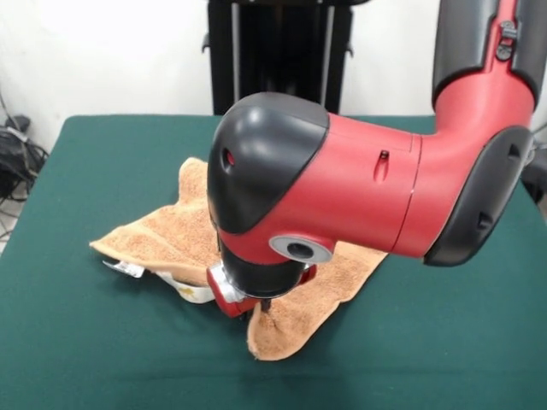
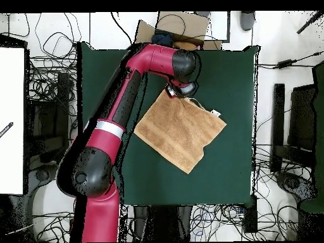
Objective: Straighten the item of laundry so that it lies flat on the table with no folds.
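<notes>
Nowhere is any writing readable: the towel point(image 1: 175, 235)'s white tag point(image 2: 216, 114) looks blank. Whether the gripper point(image 1: 261, 309) over its edge pinches, I cannot tell.

Arm point(image 1: 367, 196): glossy red shells, black caps and side panels. Rounded black dome point(image 1: 265, 158) on end joint, small red-rimmed hole at its 9 o'clock. Grey ring with dark centre point(image 1: 299, 248) on red underside at dome's 5 o'clock. Small dark screw point(image 1: 384, 155) on red link, thin seam line beside it. Wrist point(image 1: 229, 290): silver collar, red block under it. Overhead: silver band point(image 2: 109, 130) across red link; black round base joint point(image 2: 88, 174).
</notes>
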`<action>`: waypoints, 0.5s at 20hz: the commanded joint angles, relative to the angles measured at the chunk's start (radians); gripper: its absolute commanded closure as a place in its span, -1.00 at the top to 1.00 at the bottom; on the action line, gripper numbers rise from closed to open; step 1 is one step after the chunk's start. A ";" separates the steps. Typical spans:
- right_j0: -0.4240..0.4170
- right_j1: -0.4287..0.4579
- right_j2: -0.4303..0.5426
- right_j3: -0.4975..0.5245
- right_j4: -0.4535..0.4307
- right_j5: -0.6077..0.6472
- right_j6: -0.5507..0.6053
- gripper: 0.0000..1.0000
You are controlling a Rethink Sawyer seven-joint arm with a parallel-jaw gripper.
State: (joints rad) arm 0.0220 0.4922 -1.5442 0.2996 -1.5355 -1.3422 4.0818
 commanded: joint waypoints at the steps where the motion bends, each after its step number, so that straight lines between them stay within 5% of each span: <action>1: 0.035 -0.027 0.000 -0.063 0.022 -0.103 0.183 -1.00; 10: 0.035 -0.022 0.001 -0.089 0.029 -0.109 0.201 -1.00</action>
State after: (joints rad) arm 0.0399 0.4800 -1.5443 0.2923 -1.5357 -1.3632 4.0818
